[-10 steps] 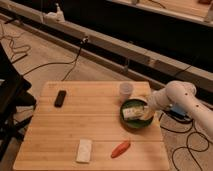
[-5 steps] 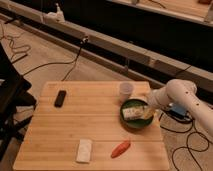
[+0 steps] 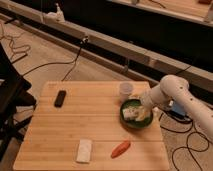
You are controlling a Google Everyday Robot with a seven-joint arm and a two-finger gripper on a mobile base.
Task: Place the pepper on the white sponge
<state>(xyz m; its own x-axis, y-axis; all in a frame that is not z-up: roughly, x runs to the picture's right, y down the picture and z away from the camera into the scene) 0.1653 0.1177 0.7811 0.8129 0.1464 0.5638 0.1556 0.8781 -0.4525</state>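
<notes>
Rightward, gripper [image 3: 144,103] over green bowl [image 3: 128,121] beside cup [image 3: 126,90]; pepper [image 3: 120,148] near white sponge [image 3: 84,150].

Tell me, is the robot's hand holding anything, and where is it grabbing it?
It cannot be told. The gripper is low over the green bowl, by the whitish block in it. The pepper lies loose on the table, beside the white sponge.

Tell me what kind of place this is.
Probably a robotics lab or workshop: loose cables trail over the bare floor, a long ledge runs behind, and the robot's claw hangs over a green bowl on a wooden table.
</notes>
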